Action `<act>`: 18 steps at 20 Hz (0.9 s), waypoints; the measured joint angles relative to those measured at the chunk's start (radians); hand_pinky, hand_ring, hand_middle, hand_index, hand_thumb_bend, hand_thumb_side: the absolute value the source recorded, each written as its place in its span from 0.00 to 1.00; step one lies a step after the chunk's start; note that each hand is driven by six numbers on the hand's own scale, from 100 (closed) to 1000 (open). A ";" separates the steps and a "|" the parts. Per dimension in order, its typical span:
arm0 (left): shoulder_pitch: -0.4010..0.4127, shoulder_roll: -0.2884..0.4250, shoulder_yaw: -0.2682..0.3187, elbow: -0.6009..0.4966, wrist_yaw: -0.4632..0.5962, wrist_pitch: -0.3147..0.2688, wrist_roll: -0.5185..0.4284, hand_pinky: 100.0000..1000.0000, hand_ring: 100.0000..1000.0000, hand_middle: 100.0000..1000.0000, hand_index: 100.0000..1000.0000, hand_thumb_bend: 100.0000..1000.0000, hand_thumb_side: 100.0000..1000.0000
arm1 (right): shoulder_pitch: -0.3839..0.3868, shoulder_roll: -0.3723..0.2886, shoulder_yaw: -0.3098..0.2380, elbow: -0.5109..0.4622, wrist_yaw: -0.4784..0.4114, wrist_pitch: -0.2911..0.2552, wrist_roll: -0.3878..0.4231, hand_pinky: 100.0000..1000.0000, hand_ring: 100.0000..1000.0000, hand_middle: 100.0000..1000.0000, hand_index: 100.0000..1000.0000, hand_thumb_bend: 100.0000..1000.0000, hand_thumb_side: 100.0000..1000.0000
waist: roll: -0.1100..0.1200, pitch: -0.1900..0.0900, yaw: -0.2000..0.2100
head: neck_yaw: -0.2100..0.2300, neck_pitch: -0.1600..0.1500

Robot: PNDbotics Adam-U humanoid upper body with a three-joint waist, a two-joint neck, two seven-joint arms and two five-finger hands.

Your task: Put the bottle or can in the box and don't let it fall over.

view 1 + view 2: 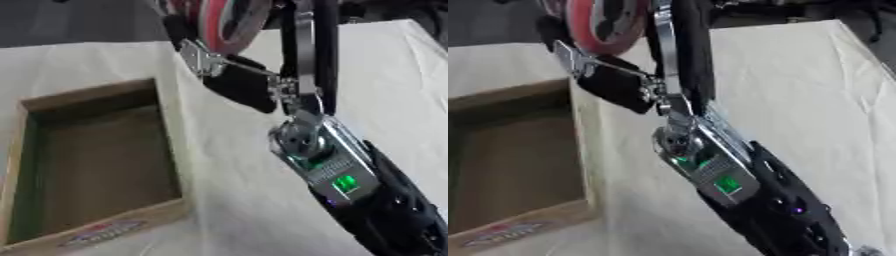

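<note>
The box [96,165] at nine o'clock looks like matt brown cardboard or thin wood, with a glossy printed label on its near wall. A creased, matt white cloth [227,210] covers the table. The right hand [241,82] is matt black plastic with shiny silver metal links, around a glossy red can [229,20] at twelve o'clock.
</note>
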State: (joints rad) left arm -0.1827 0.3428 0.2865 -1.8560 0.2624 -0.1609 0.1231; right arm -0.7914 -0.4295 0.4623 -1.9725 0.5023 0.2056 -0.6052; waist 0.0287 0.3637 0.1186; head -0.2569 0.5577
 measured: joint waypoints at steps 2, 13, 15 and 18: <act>-0.001 0.000 0.000 0.000 0.000 0.001 0.003 0.88 0.83 0.77 0.60 1.00 0.24 | 0.000 0.003 0.017 -0.002 -0.015 0.001 0.015 0.30 0.64 0.57 0.52 0.33 0.00 | 0.000 0.000 0.001 | 0.005 0.002; -0.004 0.000 0.000 -0.007 0.000 0.001 0.021 0.89 0.83 0.77 0.60 1.00 0.25 | 0.002 0.015 0.097 0.004 -0.116 0.034 0.097 0.25 0.64 0.60 0.52 0.37 0.00 | -0.001 0.000 0.005 | 0.009 0.002; -0.005 0.000 0.000 -0.007 0.000 0.000 0.022 0.89 0.83 0.77 0.60 1.00 0.25 | 0.009 0.020 0.107 0.019 -0.153 0.048 0.109 0.24 0.64 0.61 0.53 0.38 0.00 | -0.001 0.000 0.005 | 0.012 0.002; -0.007 0.000 0.000 -0.009 0.000 0.000 0.023 0.89 0.83 0.77 0.60 1.00 0.25 | 0.010 0.021 0.121 0.044 -0.213 0.074 0.124 0.23 0.65 0.62 0.53 0.38 0.00 | -0.001 0.000 0.005 | 0.017 0.002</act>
State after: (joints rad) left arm -0.1894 0.3429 0.2866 -1.8652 0.2624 -0.1609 0.1460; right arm -0.7811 -0.4089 0.5832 -1.9281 0.2894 0.2795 -0.4810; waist 0.0280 0.3633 0.1240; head -0.2400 0.5595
